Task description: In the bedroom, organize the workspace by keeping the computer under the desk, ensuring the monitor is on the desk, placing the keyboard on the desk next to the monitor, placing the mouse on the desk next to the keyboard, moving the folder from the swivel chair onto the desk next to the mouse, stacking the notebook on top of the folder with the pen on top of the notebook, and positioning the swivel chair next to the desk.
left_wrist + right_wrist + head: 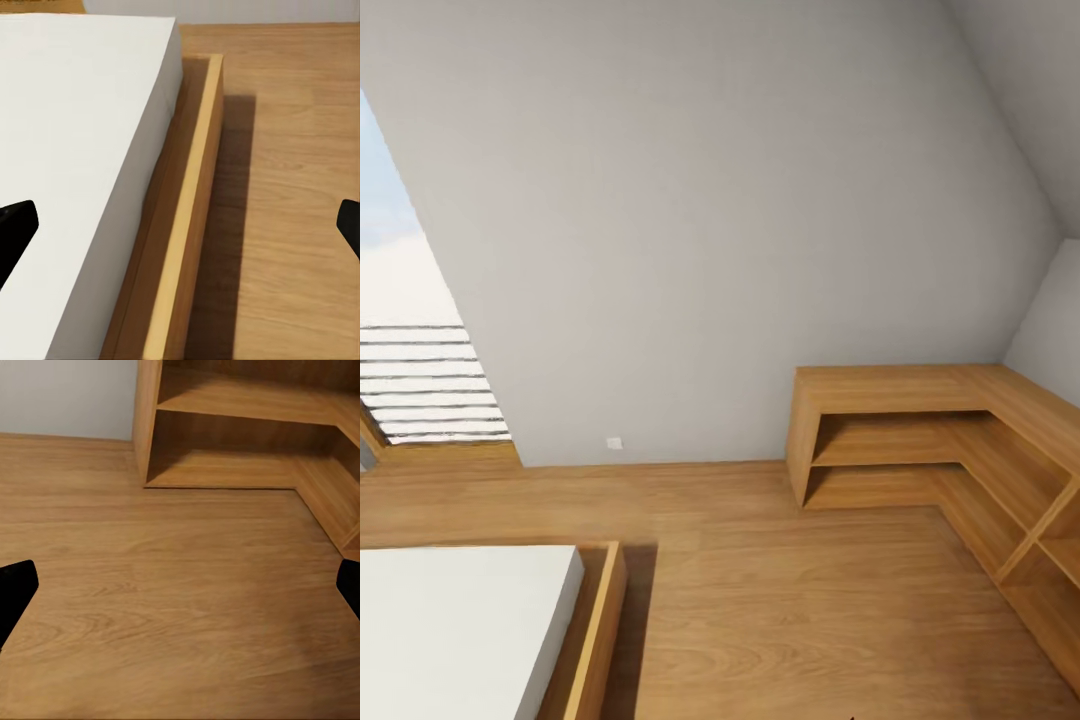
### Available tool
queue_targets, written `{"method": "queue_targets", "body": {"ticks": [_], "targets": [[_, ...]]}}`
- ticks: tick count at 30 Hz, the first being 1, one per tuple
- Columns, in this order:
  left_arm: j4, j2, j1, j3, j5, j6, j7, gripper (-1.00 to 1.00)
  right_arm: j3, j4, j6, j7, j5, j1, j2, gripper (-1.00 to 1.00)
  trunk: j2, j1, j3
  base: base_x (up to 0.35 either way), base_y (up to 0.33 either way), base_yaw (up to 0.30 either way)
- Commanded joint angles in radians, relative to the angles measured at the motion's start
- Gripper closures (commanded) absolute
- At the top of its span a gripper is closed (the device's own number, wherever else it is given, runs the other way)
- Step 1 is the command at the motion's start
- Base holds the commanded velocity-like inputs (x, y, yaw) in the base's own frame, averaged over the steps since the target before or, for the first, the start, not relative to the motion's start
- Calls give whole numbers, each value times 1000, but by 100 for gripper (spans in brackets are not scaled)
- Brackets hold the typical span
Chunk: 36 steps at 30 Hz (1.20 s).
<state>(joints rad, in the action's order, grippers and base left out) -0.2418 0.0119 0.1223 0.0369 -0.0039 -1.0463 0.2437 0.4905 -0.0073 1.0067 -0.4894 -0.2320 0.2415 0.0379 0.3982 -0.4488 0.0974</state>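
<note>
Corner shelf (940, 440); bed (460, 630); window (410, 340)

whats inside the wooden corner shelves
The corner shelves look bare: every open compartment seen from the head and right wrist cameras holds nothing. The part running off the head picture's right edge is cut off, so its contents cannot be judged.

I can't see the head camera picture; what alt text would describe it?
A bare bedroom corner: a low L-shaped wooden shelf unit stands against grey walls on a wooden floor. A white mattress in a wooden frame sits lower left, a slatted window beyond.
</note>
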Motion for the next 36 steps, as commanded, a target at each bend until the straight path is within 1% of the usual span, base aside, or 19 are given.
{"method": "queue_targets", "body": {"ticks": [1,7,14,18,30,36], "targets": [[-2,0,0,4,-1,-1,-1,-100,8,0,3,-4,-7,1,0,-100,2,-1,2,336,0,0],[-2,0,0,4,-1,-1,0,-100,8,0,3,-4,-7,1,0,-100,2,-1,2,336,0,-7],[-2,0,0,5,-1,-1,0,-100,8,-1,3,-3,-6,1,0,-100,2,-1,2,336,0,-188],[-1,0,0,4,-1,-1,-1,-100,8,-1,3,-3,-5,1,1,-100,2,-1,2,336,-16,-75],[-2,-3,0,3,-1,-1,-2,-100,10,0,3,2,-3,1,2,-100,2,-1,2,336,-116,-7],[-2,0,0,1,-3,32,-9,-100,11,0,3,6,-3,1,1,-100,2,-1,2,336,-131,-79]]}}
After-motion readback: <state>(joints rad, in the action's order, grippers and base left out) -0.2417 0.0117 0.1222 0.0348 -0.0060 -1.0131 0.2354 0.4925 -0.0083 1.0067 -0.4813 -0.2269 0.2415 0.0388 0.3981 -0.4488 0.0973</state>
